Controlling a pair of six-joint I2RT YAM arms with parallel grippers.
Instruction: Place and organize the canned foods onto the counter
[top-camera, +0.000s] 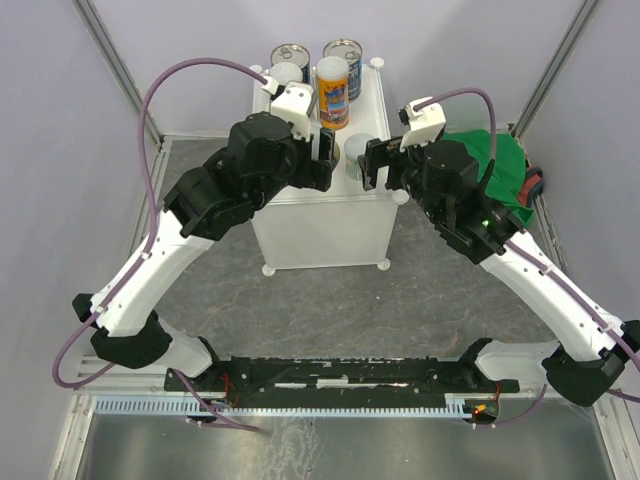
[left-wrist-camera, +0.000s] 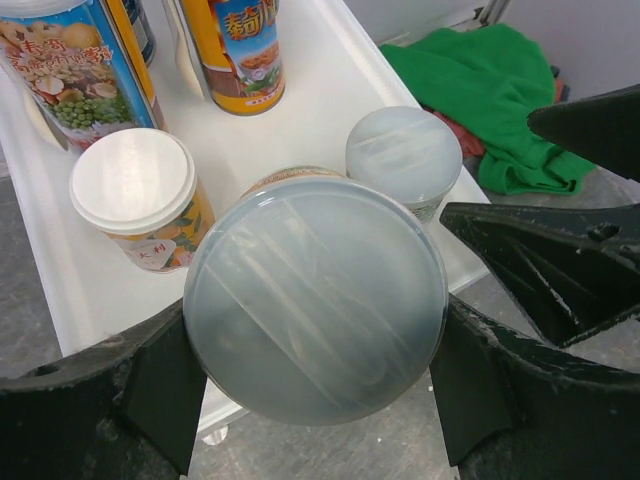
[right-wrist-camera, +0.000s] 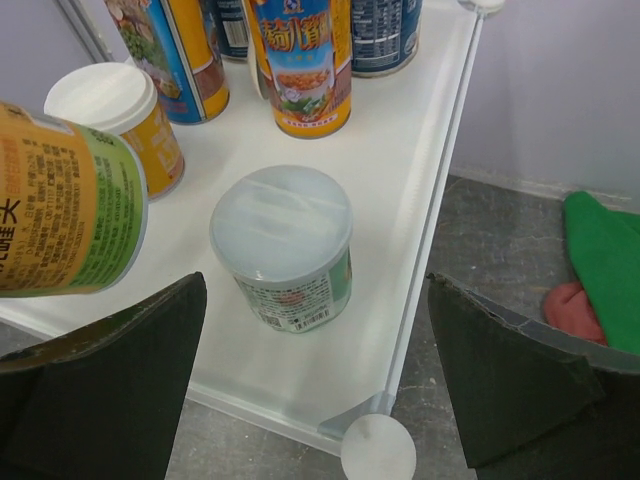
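Clamping a clear-lidded can (left-wrist-camera: 315, 290) between its fingers, the left gripper (left-wrist-camera: 312, 385) holds it over the lower edge of the white table (left-wrist-camera: 310, 110) in the left wrist view. Whether the can's base touches the top cannot be told. The right gripper (right-wrist-camera: 315, 330) is spread wide and grasps nothing. A short pale-green-labelled can (right-wrist-camera: 282, 245) stands upright on the table just beyond its fingers, near the lower right corner knob (right-wrist-camera: 378, 448). To the upper left of that can sits a white-lidded yellow can (right-wrist-camera: 110, 110). Further up the table stand a tall orange-labelled can (right-wrist-camera: 300, 60) and a tall colourful can (right-wrist-camera: 165, 50). At the top of the overhead view are a left silver-topped can (top-camera: 290, 52) and a right silver-topped can (top-camera: 343, 48). A green cloth (top-camera: 505, 165) lies on the grey floor (top-camera: 330, 320) to the right.
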